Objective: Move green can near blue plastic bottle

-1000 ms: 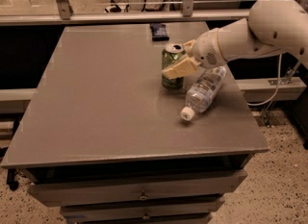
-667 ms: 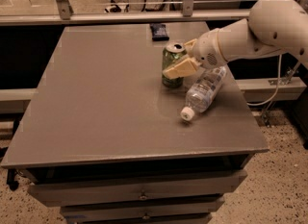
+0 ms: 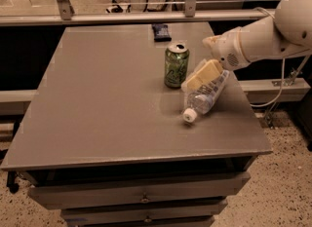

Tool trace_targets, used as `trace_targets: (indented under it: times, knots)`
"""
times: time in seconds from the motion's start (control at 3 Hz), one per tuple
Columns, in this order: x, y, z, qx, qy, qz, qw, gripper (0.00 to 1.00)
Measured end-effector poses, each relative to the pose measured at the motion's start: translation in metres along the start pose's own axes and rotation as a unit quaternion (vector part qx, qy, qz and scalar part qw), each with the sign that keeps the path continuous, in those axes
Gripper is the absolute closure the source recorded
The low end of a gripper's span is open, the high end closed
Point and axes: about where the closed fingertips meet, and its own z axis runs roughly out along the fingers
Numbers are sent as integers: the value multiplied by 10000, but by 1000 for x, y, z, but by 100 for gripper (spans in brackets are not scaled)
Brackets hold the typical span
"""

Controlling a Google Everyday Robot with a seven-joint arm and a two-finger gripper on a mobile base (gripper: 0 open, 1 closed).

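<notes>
camera view | can [image 3: 176, 66] upright toward right edge of tabletop [image 3: 97, 114] | bottle [image 3: 204, 97] lying just beside it, cap toward front edge, so can looks delivered | pincer [image 3: 202, 76] over bottle, just right of can; spread wide

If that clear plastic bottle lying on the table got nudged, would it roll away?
Probably: the clear plastic bottle lies on its side on the flat grey table, so a sideways push would likely roll it. Its thin-looking walls suggest it is light and might dent. The gripper sits at its base, beside the upright green can.
</notes>
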Motion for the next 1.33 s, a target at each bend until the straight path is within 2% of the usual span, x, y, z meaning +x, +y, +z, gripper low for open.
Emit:
trace_targets:
  times: [0.33, 0.67, 1.0, 1.33]
  knots:
    - [9, 4, -23, 215, -136, 100, 9996, 0]
    - [29, 16, -59, 599, -498, 307, 9965, 0]
    - [47, 44, -85, 948, -978, 466, 9896, 0]
    - [68, 48, -118, 1246, -1080, 609, 9844, 0]
